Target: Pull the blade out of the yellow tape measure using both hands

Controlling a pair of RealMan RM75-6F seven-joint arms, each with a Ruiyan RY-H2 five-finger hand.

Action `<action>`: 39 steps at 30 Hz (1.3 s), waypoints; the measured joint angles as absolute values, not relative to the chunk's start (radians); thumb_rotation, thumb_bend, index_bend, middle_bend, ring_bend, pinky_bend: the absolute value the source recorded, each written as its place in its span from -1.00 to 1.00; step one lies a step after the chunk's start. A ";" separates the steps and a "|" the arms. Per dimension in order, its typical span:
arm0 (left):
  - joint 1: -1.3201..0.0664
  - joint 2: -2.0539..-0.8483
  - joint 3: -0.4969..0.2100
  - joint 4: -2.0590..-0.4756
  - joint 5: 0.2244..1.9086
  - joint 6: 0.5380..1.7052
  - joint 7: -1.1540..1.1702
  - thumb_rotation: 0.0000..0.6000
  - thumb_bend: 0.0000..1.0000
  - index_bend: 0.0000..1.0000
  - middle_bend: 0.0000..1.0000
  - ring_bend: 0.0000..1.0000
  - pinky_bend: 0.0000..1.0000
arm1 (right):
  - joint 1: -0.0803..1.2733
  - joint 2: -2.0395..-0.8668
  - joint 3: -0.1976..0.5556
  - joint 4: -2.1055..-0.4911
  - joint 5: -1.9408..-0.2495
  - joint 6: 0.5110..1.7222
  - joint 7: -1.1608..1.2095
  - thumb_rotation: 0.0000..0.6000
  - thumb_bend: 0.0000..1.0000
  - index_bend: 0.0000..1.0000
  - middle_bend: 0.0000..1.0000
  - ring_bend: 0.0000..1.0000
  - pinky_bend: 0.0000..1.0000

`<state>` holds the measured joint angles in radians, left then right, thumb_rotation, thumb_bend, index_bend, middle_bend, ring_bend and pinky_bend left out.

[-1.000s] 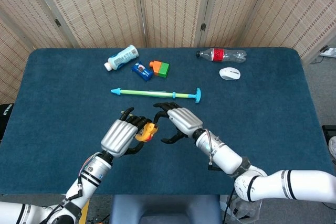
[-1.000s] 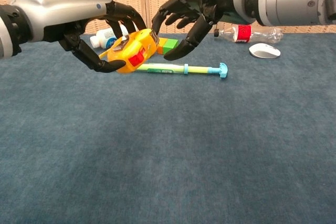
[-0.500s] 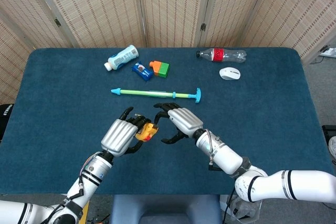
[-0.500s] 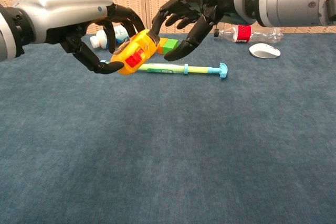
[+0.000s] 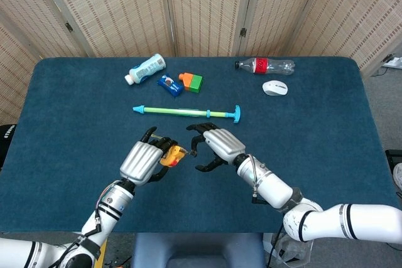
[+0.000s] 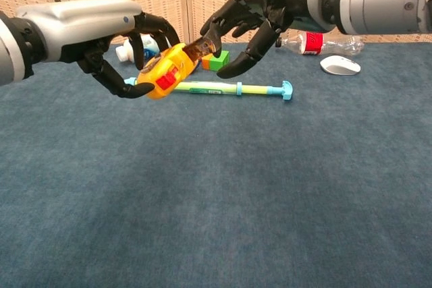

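Observation:
My left hand point(image 5: 144, 162) point(image 6: 115, 45) grips the yellow tape measure point(image 5: 172, 155) point(image 6: 164, 74) above the blue table, near its front middle. The case has a red button and tilts up toward the right. A short length of blade point(image 6: 200, 49) sticks out of it. My right hand point(image 5: 217, 147) point(image 6: 263, 18), just to the right, presses one fingertip on the blade's tip, its thumb and other fingers spread. In the head view the blade is a thin strip point(image 5: 186, 152) between the two hands.
A green and blue rod point(image 5: 188, 112) point(image 6: 236, 89) lies just beyond the hands. Further back are a white bottle point(image 5: 146, 68), a blue packet point(image 5: 169, 85), an orange and green block point(image 5: 191, 81), a clear soda bottle point(image 5: 265, 65) and a white mouse point(image 5: 275, 88).
The left hand has drawn the case a little leftward and the right hand a little rightward. A short piece of blade now shows between them where the fingers earlier touched the case.

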<state>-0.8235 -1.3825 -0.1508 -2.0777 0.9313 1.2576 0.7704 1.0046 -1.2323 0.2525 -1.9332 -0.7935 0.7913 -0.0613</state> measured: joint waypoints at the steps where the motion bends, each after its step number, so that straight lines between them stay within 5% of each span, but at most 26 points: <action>1: -0.824 -1.384 -0.150 -2.076 0.931 1.258 0.773 1.00 -0.12 -0.05 0.09 -0.18 -0.82 | 1.005 -1.233 0.253 -1.931 -0.793 0.791 -0.060 1.00 -0.49 0.11 -0.70 -0.81 -0.89; 29: -0.816 -1.407 -0.122 -2.080 0.970 1.287 0.829 1.00 -0.11 -0.05 0.11 -0.16 -0.82 | 1.028 -1.271 0.265 -1.909 -0.773 0.818 -0.084 1.00 -0.49 0.28 -0.58 -0.72 -0.88; 39: -0.814 -1.411 -0.117 -2.076 0.976 1.288 0.843 1.00 -0.10 -0.05 0.11 -0.16 -0.82 | 1.028 -1.274 0.265 -1.905 -0.769 0.822 -0.088 1.00 -0.22 0.29 -0.57 -0.72 -0.88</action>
<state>-0.8138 -1.4114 -0.1166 -2.0763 0.9765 1.2882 0.8434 1.0281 -1.2740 0.2650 -1.9053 -0.7695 0.8216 -0.0879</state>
